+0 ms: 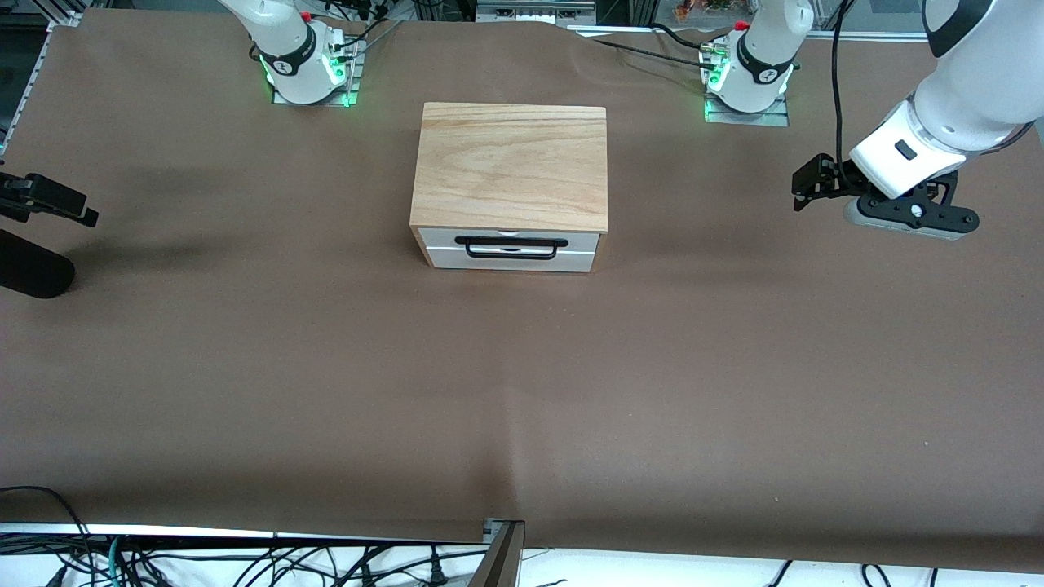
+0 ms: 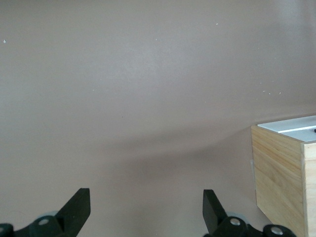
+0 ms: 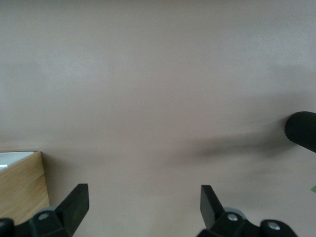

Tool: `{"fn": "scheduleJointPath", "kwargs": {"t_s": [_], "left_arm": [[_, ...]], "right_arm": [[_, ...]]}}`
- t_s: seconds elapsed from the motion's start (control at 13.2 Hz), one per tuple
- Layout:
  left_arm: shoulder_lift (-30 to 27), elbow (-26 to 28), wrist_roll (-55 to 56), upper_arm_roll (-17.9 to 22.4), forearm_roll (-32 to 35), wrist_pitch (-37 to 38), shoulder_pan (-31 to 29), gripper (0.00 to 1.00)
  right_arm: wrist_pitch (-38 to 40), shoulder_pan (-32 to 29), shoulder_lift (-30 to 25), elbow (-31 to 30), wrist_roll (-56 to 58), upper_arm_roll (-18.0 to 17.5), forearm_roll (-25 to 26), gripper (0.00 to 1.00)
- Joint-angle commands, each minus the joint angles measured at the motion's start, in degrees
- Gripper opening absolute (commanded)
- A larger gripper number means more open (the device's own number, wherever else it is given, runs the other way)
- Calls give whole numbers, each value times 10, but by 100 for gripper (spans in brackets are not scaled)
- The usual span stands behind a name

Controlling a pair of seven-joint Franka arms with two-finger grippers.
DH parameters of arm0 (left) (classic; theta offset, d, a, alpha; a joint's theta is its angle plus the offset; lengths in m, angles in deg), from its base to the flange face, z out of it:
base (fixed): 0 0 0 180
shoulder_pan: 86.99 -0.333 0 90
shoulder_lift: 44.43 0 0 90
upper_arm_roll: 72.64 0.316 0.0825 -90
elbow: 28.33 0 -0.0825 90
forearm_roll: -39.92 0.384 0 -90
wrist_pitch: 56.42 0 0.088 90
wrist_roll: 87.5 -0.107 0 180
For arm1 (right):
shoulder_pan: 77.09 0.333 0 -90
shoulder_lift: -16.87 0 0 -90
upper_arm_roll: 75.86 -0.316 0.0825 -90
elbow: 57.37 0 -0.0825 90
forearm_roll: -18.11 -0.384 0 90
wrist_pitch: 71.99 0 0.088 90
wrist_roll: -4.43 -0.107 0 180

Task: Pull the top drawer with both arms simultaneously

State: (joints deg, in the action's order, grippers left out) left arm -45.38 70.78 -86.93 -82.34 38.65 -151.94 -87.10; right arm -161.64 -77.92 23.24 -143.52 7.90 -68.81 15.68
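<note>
The top drawer (image 1: 510,254) has a white front panel and a long black bar handle (image 1: 511,247). It sits shut in a small cabinet with a light wood top (image 1: 510,163) at the middle of the table. My left gripper (image 1: 806,186) hangs open and empty over the table toward the left arm's end, well apart from the cabinet. My right gripper (image 1: 61,204) is open and empty over the right arm's end. The left wrist view shows open fingertips (image 2: 81,197) and the cabinet's wooden side (image 2: 279,173). The right wrist view shows open fingertips (image 3: 79,195) and a cabinet corner (image 3: 22,187).
A brown cover (image 1: 522,391) lies over the whole table. A black rounded object (image 1: 33,273) sits at the right arm's end, also in the right wrist view (image 3: 301,131). Cables hang along the table's edge (image 1: 245,562) nearest the front camera.
</note>
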Motion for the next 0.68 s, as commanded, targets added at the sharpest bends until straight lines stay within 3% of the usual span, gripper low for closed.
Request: {"fn": "scheduleJointPath", "kwargs": {"t_s": [0.0,0.6], "left_arm": [[-7,9,-17,0,-16,-7,-6,100],[-7,10,-17,0,-16,-7,-7,100]], "right_arm": [[3,-3,4,13,7,-2,-10,100],[4,-6,4,13,11,1,-10,100]]}}
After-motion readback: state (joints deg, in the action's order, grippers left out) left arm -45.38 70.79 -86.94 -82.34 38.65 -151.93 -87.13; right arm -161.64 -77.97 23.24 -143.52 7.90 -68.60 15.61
